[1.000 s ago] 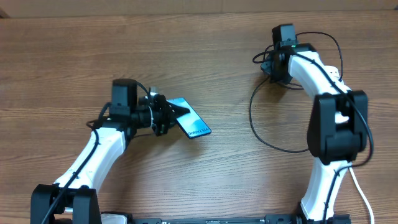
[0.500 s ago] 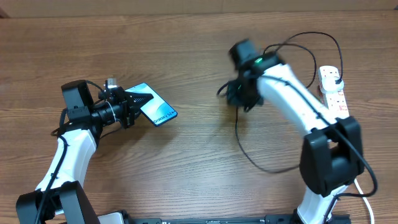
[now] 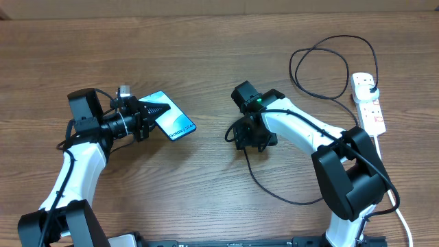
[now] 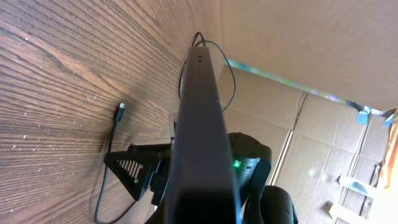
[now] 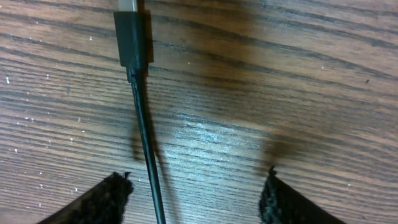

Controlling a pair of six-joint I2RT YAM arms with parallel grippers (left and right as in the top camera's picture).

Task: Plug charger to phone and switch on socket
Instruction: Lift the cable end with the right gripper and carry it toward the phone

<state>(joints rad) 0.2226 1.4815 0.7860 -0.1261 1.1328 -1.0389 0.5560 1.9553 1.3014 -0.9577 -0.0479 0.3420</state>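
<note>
The right hand (image 5: pixel 196 202) hangs low over the brown wood-grain counter (image 3: pixel 206 55), its fingers spread and gripping nothing. Well apart on the other side, the left hand (image 3: pixel 152 113) pinches the slim rectangular phone (image 3: pixel 173 122), its blue-teal screen tilted. At the far right lies the white elongated power strip (image 3: pixel 369 110) with red switches. The thin black charger cable (image 5: pixel 144 134) runs between the right hand's fingers, nearer one. Its small black connector tip (image 5: pixel 132 37) lies flat just ahead of them.

Tiny print on phone (image 3: pixel 171 115) screen, legible
</note>
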